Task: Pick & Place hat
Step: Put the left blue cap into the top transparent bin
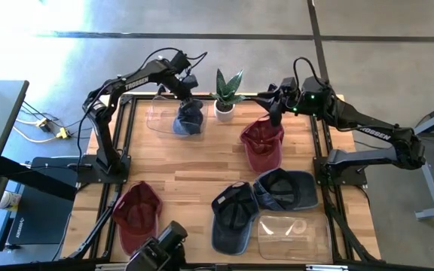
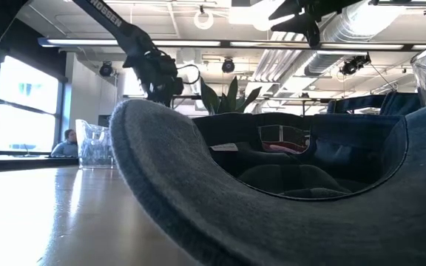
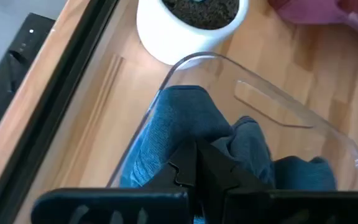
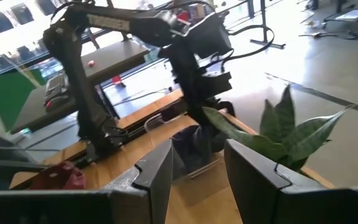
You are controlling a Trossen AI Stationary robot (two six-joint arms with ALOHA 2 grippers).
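My left pincer (image 1: 187,96) is clamped on the blue hat (image 1: 190,117), which hangs into the clear tray (image 1: 158,120) at upper centre of the high view. My right pincer (image 1: 275,113) stands parted and empty above a red hat (image 1: 263,143). A second clear tray (image 1: 292,235), lower right, holds nothing I can make out. The left wrist view shows the denim bunched against the tray wall beside the white plant pot (image 3: 188,28); the low view is filled by a nearby blue hat's brim (image 2: 198,185).

Two dark jointed arms with white lettering, black cables, and a green light on the right arm (image 1: 305,96)
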